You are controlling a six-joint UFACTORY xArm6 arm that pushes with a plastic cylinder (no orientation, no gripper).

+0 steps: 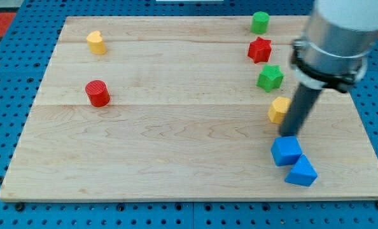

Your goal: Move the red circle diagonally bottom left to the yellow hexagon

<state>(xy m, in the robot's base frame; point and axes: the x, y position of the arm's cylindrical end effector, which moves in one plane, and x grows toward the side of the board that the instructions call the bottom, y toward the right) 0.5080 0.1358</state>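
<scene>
The red circle (97, 93), a short smooth cylinder, stands on the pale wooden board (176, 140) near its left edge, well apart from everything but the yellow heart-like block (96, 42) up by the top-left corner. The yellow hexagon (279, 109) sits far across, near the right edge, and my tip (290, 135) is just beside it, at the top of the blue cube (286, 151); I have no jaws, only the dark rod. A blue wedge-like block (301, 172) touches the cube. Above the hexagon: green star (270, 77), red star (259, 49), green cylinder (259, 22). No writing is readable.
</scene>
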